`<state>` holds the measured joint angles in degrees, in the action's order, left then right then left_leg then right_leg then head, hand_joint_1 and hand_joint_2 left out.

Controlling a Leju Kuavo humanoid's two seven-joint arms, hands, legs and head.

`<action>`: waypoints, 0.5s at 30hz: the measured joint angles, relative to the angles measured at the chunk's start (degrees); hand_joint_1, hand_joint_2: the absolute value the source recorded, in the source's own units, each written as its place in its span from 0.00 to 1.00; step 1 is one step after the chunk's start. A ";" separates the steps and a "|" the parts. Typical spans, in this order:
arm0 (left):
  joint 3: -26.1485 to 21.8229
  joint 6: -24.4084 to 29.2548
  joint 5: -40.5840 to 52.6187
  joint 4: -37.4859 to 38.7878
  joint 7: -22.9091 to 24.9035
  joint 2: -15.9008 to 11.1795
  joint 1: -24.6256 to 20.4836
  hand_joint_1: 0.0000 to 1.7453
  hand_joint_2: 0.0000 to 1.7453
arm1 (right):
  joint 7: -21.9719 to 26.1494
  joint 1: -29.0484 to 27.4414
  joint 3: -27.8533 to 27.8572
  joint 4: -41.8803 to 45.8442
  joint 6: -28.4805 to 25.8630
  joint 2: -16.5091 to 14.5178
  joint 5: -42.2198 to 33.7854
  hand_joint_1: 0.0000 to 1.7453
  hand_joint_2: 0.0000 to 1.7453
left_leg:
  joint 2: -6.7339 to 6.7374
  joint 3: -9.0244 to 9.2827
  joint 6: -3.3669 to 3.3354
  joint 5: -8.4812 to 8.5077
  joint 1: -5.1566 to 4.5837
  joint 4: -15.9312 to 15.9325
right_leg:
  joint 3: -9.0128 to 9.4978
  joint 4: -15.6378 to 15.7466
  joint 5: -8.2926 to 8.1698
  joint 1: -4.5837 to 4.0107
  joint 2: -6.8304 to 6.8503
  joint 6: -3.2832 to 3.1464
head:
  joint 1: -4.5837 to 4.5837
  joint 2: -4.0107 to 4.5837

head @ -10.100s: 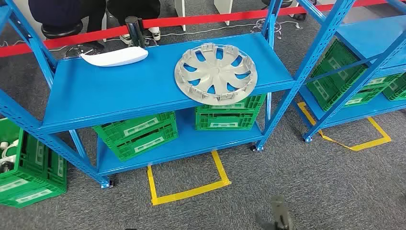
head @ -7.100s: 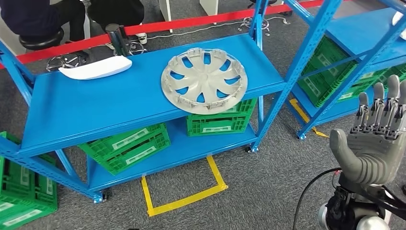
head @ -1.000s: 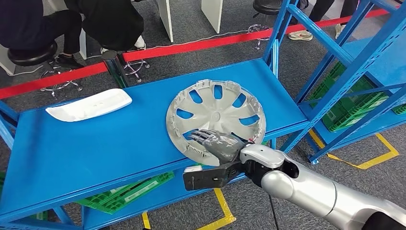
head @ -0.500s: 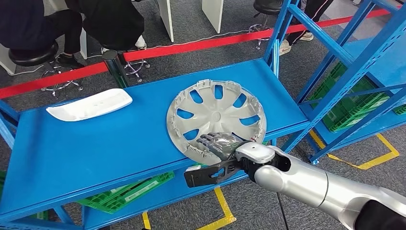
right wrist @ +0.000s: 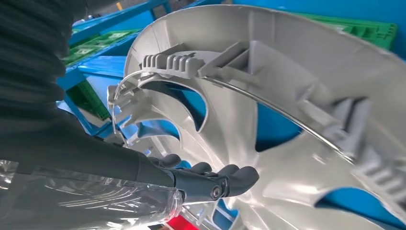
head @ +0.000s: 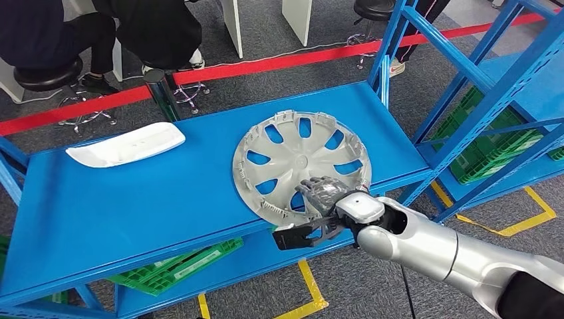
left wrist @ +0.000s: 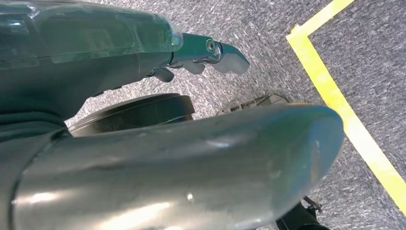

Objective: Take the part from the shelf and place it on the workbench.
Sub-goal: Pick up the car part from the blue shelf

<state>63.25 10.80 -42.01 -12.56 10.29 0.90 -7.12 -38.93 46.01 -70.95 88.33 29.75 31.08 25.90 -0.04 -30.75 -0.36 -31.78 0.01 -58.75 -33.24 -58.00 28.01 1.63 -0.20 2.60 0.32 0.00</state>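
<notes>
A silver hubcap [head: 300,163] lies flat on the blue shelf's top board [head: 166,193], its near rim overhanging the front edge. My right hand [head: 320,194] reaches in from the lower right and rests on that near rim, fingers stretched over the spokes. The thumb is spread away from the fingers. In the right wrist view the dark fingers [right wrist: 215,181] lie straight along the hubcap [right wrist: 297,110], with no grip around it. My left hand [left wrist: 210,52] hangs over the grey carpet and holds nothing.
A white curved part [head: 126,144] lies at the shelf's back left. A blue upright [head: 392,40] stands just right of the hubcap, and a second blue rack [head: 519,86] beyond it. Green crates [head: 173,266] sit on the lower board. A red barrier [head: 233,70] and seated people are behind.
My right hand has slid to the right along the hubcap's near rim. The hubcap has stayed in place on the shelf.
</notes>
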 joint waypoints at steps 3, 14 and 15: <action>0.00 0.00 0.00 0.08 -0.02 0.00 0.00 0.00 0.00 | 0.10 0.00 0.02 -0.49 -0.03 0.15 0.11 0.00 1.00 | 0.00 0.00 0.00 0.00 0.00 0.00 | 0.00 0.00 0.00 0.00 0.00 0.00 | 0.00 0.00; 0.00 0.00 0.00 0.10 -0.02 0.00 0.00 0.00 0.00 | 0.12 0.00 0.02 -1.91 -0.07 0.26 0.16 0.00 1.00 | 0.03 0.01 0.00 0.00 0.00 0.00 | 0.02 0.00 0.00 0.00 0.01 0.00 | 0.01 0.00; 0.00 0.00 0.00 0.10 -0.02 0.00 0.00 0.00 0.00 | 0.12 0.00 0.02 -2.03 -0.07 0.26 0.16 0.00 1.00 | 0.03 0.01 0.00 0.00 0.00 0.00 | 0.02 0.00 0.00 0.00 0.01 0.00 | 0.01 0.00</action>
<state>63.25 10.80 -42.01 -12.46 10.27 0.90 -7.12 -38.81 46.01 -70.93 86.30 29.68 31.34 26.06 -0.01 -30.74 -0.36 -31.78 0.01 -58.75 -33.23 -58.01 28.01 1.63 -0.18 2.60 0.33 0.00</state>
